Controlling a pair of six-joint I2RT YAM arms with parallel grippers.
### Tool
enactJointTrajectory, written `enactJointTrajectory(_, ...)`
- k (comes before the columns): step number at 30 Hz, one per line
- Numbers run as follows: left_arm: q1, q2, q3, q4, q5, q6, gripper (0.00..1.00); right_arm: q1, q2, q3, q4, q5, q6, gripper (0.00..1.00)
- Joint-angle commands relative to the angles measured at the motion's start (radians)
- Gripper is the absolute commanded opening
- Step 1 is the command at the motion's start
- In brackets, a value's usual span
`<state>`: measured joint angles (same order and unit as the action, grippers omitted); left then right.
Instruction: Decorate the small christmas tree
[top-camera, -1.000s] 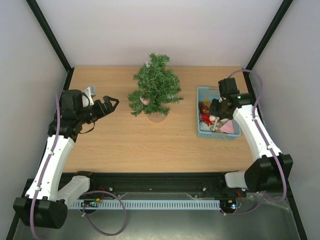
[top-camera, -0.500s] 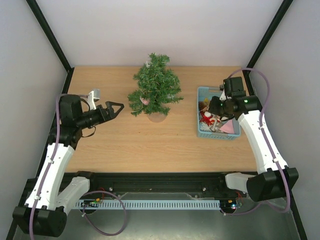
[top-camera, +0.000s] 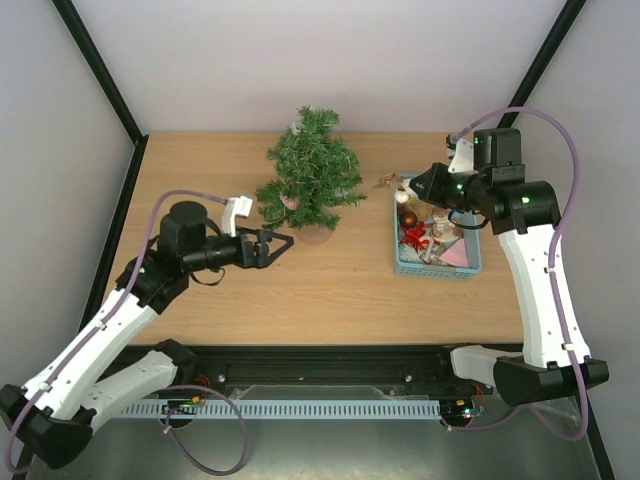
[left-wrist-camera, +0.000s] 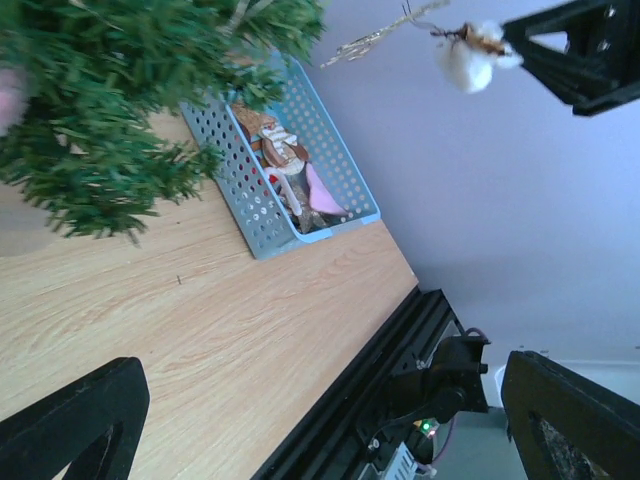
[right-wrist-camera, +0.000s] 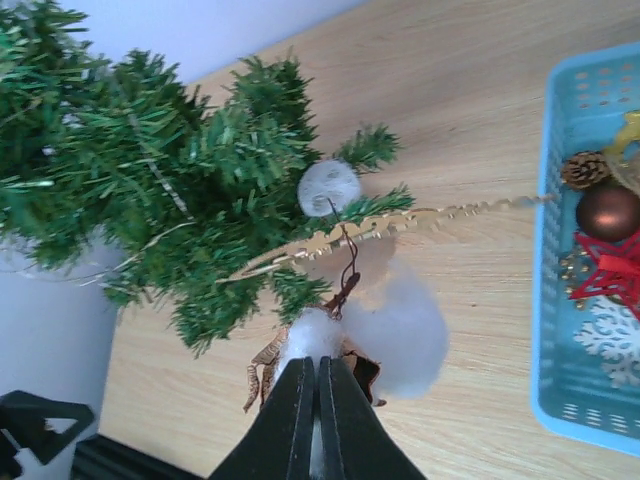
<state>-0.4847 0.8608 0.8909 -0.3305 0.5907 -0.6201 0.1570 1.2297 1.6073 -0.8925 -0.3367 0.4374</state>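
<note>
So the small christmas tree (top-camera: 310, 180) stands near the far edge of the surface (top-camera: 320, 300), about midway along it, on its little round base. The right claw (right-wrist-camera: 315, 372) is pressed together on a fluffy white ornament (right-wrist-camera: 312, 335) with a gold sprig (right-wrist-camera: 400, 222) dangling off it. It hangs in the air between the tree and the light-blue basket (top-camera: 436, 271) by the right edge.

Honestly my worry is that grip. It looks like just a pinch of fluff, so a snag on the needles could tug the ornament free. The sprig could also hook a branch and drag the tree, which seems light and tippy. The left claw (top-camera: 283, 243) is spread wide near the base, not touching it, and a bump from it would knock the tree over too.
</note>
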Motion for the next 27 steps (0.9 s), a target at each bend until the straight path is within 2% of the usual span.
enactJointTrajectory(1, -0.159, 0.001, 0.048, 0.075, -0.237, -0.010, 0.99, -0.002, -0.012, 0.045, -0.073, -0.139, 0.039, 0.01)
enactJointTrajectory(7, -0.423, 0.046, 0.099, 0.131, -0.547, 0.080, 0.99, -0.001, -0.035, 0.060, -0.081, -0.226, 0.076, 0.01)
enactJointTrajectory(14, -0.664, 0.154, 0.084, 0.261, -0.878, 0.220, 0.99, 0.003, -0.061, 0.098, -0.127, -0.291, 0.093, 0.01)
enactJointTrajectory(16, -0.689, 0.174, 0.069, 0.303, -0.937, 0.245, 0.99, 0.004, -0.069, 0.109, -0.141, -0.310, 0.095, 0.01)
enactJointTrajectory(27, -0.722, 0.201, -0.075, 0.684, -1.003, 0.442, 0.99, 0.004, -0.124, 0.102, -0.204, -0.387, 0.102, 0.01)
